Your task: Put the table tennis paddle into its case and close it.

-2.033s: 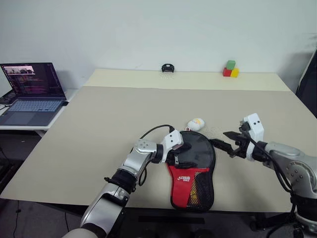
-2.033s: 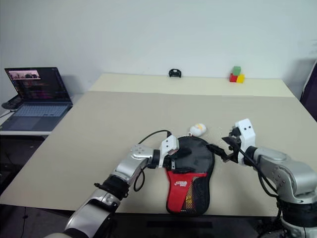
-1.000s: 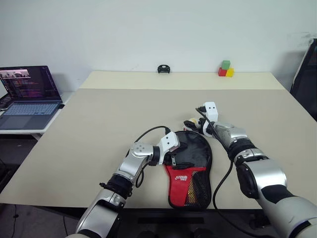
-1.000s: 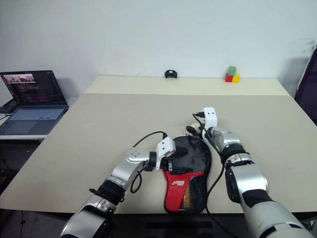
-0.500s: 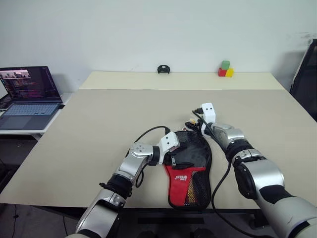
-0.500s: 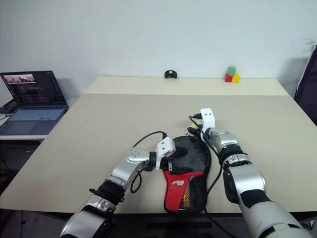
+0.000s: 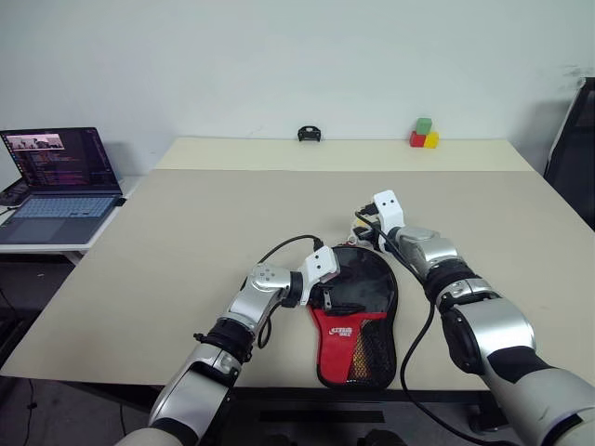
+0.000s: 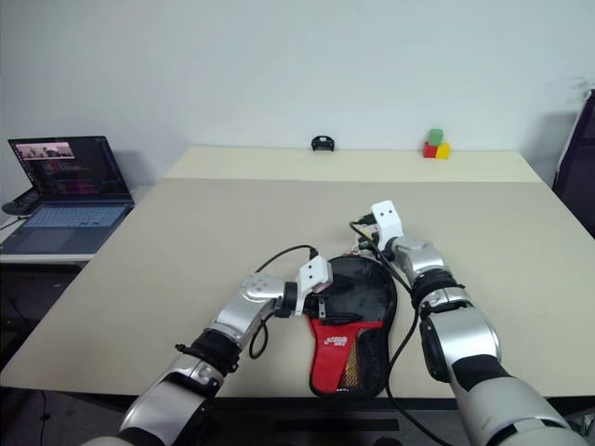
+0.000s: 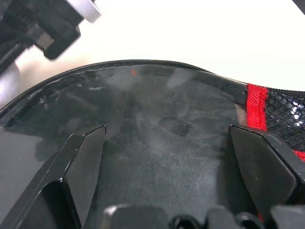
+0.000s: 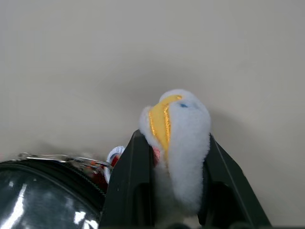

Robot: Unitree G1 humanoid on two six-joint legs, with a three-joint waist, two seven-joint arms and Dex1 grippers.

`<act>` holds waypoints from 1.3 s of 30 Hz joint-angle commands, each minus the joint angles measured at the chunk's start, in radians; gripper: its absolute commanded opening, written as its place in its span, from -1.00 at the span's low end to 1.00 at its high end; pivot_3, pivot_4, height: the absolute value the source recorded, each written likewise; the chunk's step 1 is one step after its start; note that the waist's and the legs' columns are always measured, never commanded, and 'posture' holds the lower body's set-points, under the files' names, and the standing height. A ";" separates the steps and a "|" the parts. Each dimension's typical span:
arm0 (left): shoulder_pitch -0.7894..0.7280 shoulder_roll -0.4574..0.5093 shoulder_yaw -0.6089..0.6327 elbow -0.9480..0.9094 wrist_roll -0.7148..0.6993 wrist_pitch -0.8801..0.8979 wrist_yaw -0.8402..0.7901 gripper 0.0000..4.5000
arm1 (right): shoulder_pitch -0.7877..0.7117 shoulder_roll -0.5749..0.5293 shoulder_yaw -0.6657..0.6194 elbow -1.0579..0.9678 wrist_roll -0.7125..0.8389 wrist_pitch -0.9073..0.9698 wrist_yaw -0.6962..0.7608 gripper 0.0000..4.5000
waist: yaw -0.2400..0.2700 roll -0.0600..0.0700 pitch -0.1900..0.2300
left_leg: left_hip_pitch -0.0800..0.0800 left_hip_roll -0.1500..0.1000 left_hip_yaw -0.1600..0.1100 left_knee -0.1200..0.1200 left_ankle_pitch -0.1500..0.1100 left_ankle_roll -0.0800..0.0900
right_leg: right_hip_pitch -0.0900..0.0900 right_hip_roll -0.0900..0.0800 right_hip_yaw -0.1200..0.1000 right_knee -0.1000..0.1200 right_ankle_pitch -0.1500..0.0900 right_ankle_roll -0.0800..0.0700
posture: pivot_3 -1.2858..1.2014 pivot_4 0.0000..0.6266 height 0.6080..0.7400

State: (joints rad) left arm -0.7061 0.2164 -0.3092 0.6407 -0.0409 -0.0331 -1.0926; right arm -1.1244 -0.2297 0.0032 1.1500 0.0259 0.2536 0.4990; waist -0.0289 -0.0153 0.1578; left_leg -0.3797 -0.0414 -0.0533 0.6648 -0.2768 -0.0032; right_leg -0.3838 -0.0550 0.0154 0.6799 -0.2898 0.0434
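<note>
The case (image 7: 358, 311) lies flat near the table's front edge, its glossy black top toward the far side and its red part with mesh pocket toward me. My left gripper (image 7: 337, 290) rests on the black top, fingers (image 9: 81, 157) spread wide and open on the glossy surface (image 9: 162, 95). My right gripper (image 7: 363, 229) is at the case's far end, shut on a white plush charm (image 10: 178, 124) with a yellow stripe, which hangs by a small chain at the case's edge. The table tennis paddle is hidden.
A laptop (image 7: 60, 177) stands open on a side table at the left. At the table's far edge sit a small black object (image 7: 310, 134) and green, red and yellow blocks (image 7: 422, 133). The case's red end lies close to the front edge.
My right arm swung in from the right of the case to its far end, and its fingers closed on the plush charm. The left gripper stayed on the case.
</note>
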 commanded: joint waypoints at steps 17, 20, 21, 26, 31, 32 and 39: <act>0.040 -0.011 -0.055 0.192 0.070 -0.019 -0.050 1.00 | 0.291 -0.203 0.013 -0.723 0.027 0.364 0.137 -0.71 | 0.008 0.002 -0.003 | 0.000 0.000 -0.001 0.000 0.000 0.000 | 0.002 0.000 -0.001 -0.002 0.000 0.000 | 0.03 -0.52 1.00; 0.036 -0.012 -0.056 0.208 0.073 -0.023 -0.052 1.00 | 0.357 -0.244 0.007 -0.850 0.041 0.446 0.149 -0.71 | 0.011 0.002 -0.003 | 0.001 0.000 -0.003 0.000 0.000 0.000 | 0.004 0.000 -0.003 -0.004 0.000 0.000 | 0.03 -0.52 1.00; 0.034 -0.013 -0.055 0.213 0.073 -0.024 -0.053 1.00 | 0.376 -0.258 0.003 -0.885 0.047 0.471 0.152 -0.71 | 0.012 0.002 -0.003 | 0.001 0.000 -0.003 0.000 0.000 0.000 | 0.004 0.000 -0.003 -0.004 0.000 0.000 | 0.03 -0.52 1.00; 0.018 -0.026 -0.037 0.232 0.054 -0.006 -0.062 1.00 | 0.509 -0.359 -0.019 -1.091 0.087 0.610 0.180 -0.71 | 0.019 0.002 -0.004 | 0.001 0.000 -0.003 -0.001 0.000 0.000 | 0.005 0.000 -0.003 -0.005 0.000 0.000 | 0.03 -0.52 1.00; 0.007 -0.035 -0.036 0.244 0.056 -0.008 -0.073 1.00 | 0.644 -0.439 -0.066 -1.301 0.167 0.761 0.201 -0.71 | 0.026 0.003 -0.004 | 0.000 0.000 -0.003 -0.002 -0.001 0.001 | 0.005 0.000 -0.004 -0.007 0.000 0.001 | 0.03 -0.52 1.00; 0.006 -0.037 -0.037 0.247 0.057 -0.010 -0.072 1.00 | 0.659 -0.446 -0.072 -1.330 0.181 0.784 0.203 -0.71 | 0.026 0.003 -0.004 | 0.000 0.000 -0.003 -0.002 -0.001 0.001 | 0.005 0.000 -0.004 -0.007 0.000 0.001 | 0.03 -0.52 1.00; 0.003 -0.047 -0.042 0.255 0.066 -0.015 -0.070 1.00 | 0.798 -0.518 -0.118 -1.541 0.321 0.941 0.249 -0.72 | 0.029 0.003 -0.005 | 0.001 0.000 -0.007 -0.002 -0.001 0.001 | 0.010 0.000 -0.008 -0.013 -0.001 0.001 | 0.03 -0.52 1.00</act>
State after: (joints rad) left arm -0.7645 0.1609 -0.2996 0.7956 -0.0428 -0.0787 -1.1573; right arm -0.3348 -0.7272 -0.0763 -0.3287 0.3041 1.1655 0.7252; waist -0.0004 -0.0119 0.1527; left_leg -0.3787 -0.0408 -0.0611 0.6622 -0.2778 -0.0017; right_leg -0.3726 -0.0547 0.0069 0.6647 -0.2900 0.0446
